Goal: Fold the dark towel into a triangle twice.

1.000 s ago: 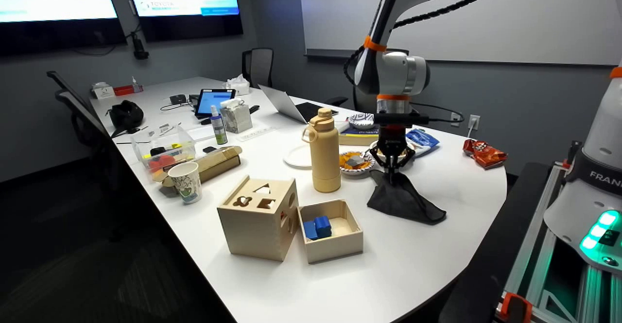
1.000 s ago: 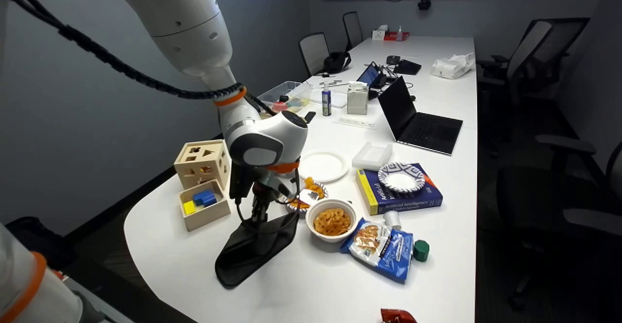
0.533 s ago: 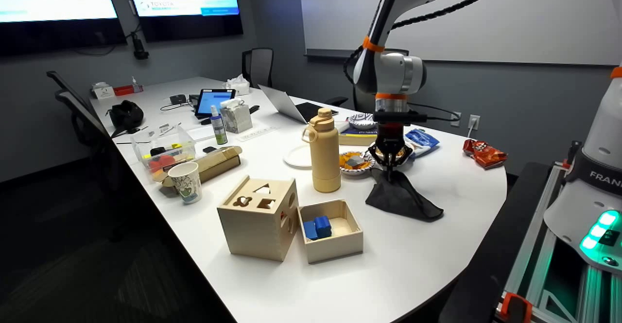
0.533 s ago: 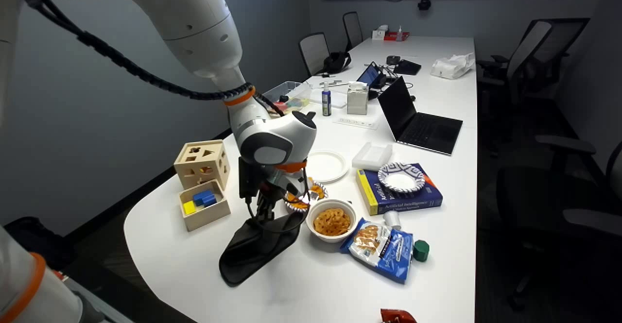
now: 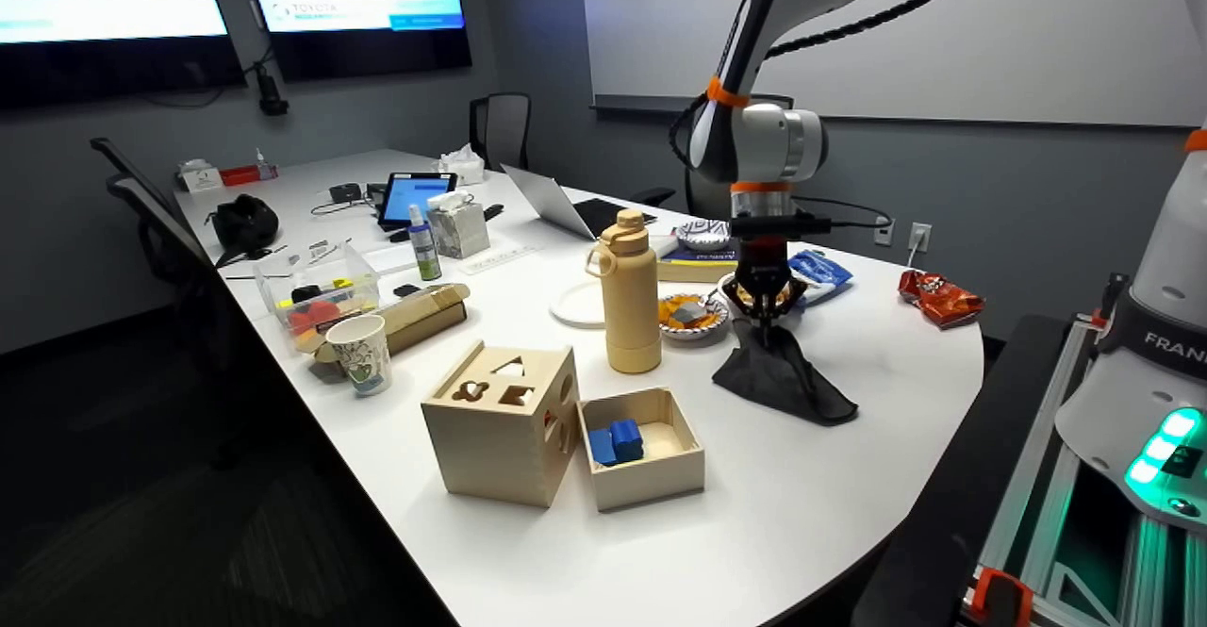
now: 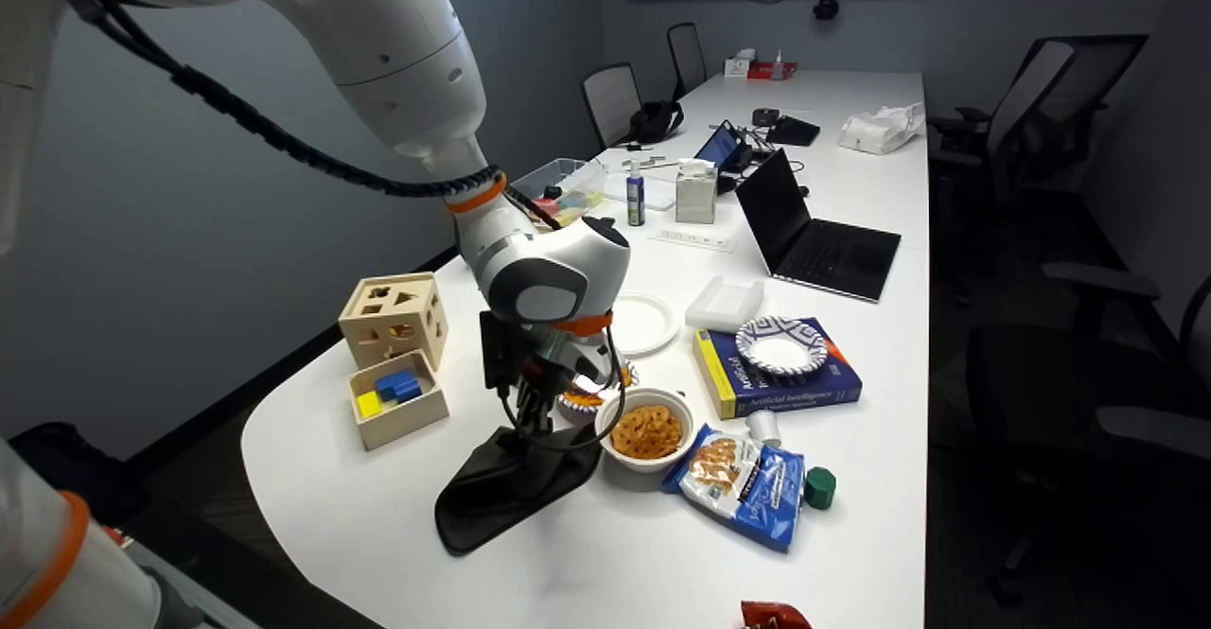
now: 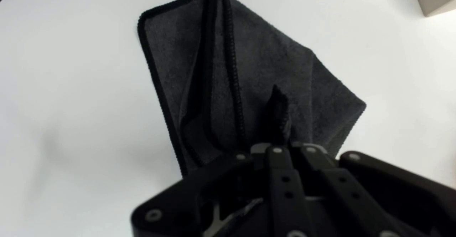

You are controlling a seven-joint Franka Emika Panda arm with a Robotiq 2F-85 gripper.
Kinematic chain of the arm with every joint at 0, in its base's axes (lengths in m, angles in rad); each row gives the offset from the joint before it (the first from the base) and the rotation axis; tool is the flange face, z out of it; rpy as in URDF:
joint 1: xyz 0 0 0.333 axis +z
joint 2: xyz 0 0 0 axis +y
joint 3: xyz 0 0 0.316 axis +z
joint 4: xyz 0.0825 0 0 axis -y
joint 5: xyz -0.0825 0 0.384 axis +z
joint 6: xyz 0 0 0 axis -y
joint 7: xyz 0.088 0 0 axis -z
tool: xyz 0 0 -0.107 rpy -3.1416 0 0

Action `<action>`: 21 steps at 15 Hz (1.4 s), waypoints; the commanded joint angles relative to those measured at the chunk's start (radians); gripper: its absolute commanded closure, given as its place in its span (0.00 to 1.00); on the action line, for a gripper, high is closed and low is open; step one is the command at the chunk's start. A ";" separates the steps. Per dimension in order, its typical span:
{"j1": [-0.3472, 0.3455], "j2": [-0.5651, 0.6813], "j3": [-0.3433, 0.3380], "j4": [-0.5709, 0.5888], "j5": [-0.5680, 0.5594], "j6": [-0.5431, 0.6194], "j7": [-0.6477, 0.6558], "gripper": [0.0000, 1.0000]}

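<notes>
Where the robot arm (image 5: 759, 141) hangs over the rounded end of the white tabletop (image 5: 801, 523), its fingers (image 7: 288, 187) are closed together on a pinch of the dark towel (image 7: 262, 69). The gripped part of the cloth stands up in a peak to meet them, and the rest spreads out on the tabletop beneath. In the wrist view the layers overlap, their black stitched edges running nearly side by side, and a small tuft of cloth juts out at the tips of the fingers. One end of the towel lies just beside a white bowl (image 6: 653, 465) of brown snacks (image 6: 647, 432) (whether the two touch, I cannot tell). Next to that bowl are a blue snack bag (image 6: 743, 489) and a patterned bowl (image 5: 696, 334) of orange food (image 5: 677, 312). Well apart from the towel, a red bag (image 5: 941, 299) rests near the tabletop's edge. On the opposite side of the cloth, an open wooden tray (image 5: 651, 486) stands just beside a wooden cube (image 5: 500, 443) with shaped holes; blue blocks (image 5: 626, 438) and a yellow block (image 6: 368, 404) sit inside the tray. In an exterior view, a tan bottle (image 5: 632, 311) stands upright behind the tray.
</notes>
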 commanded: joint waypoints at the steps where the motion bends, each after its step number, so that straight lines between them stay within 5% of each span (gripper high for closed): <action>1: 0.027 0.024 -0.023 0.037 -0.053 -0.011 0.061 0.87; 2: 0.027 0.029 -0.024 0.042 -0.057 -0.012 0.070 0.71; 6: 0.040 0.042 -0.044 0.044 -0.078 -0.005 0.130 0.42; 7: 0.046 0.047 -0.055 0.047 -0.087 -0.007 0.152 0.83; 9: 0.054 0.051 -0.069 0.043 -0.098 -0.007 0.184 0.79; 11: 0.056 0.049 -0.078 0.037 -0.098 0.001 0.206 0.90; 12: 0.057 0.043 -0.080 0.030 -0.095 0.003 0.214 0.53; 15: 0.063 0.031 -0.090 0.018 -0.096 0.015 0.242 0.53; 21: 0.088 0.036 -0.108 0.020 -0.106 0.028 0.302 0.06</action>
